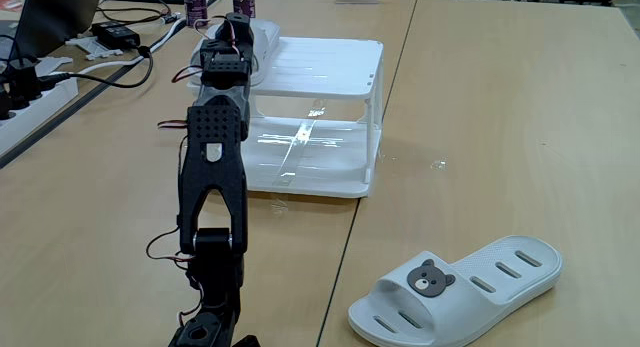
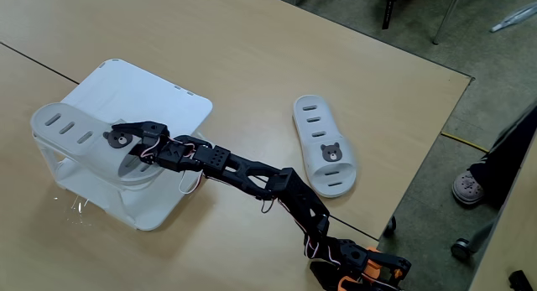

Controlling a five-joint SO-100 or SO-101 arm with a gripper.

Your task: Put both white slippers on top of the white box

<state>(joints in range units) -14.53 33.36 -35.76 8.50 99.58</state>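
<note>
Nearest the lens in a fixed view: the off-white rubber slide sandal with a brown bear-face badge (image 1: pixel 460 292), lying sole-down on the wooden table (image 1: pixel 500 117), toe end toward the camera. That's your second slipper, not yet on the rack.

The other off-white bear-badge slipper (image 2: pixel 80 140) already sits on the ribbed top of the white plastic two-tier rack (image 2: pixel 159 102), along its left edge in a fixed view, partly overhanging. The black arm's gripper (image 2: pixel 138 138) is at that slipper's strap by the bear badge. Whether the jaws are pinching it or have parted, you cannot tell; the wrist blocks them in both fixed views.

The relation to watch: the loose slipper (image 2: pixel 323 155) lies well apart from the gripper, closer to the arm's base (image 2: pixel 361 266) than the rack is. Its long axis runs at a slant to the rack's near edge, heel end away from the base. Expect you'll need to swing away from the rack and come down across the strap, not along the length.

Free rack top remains beside the placed slipper for the second one.
</note>
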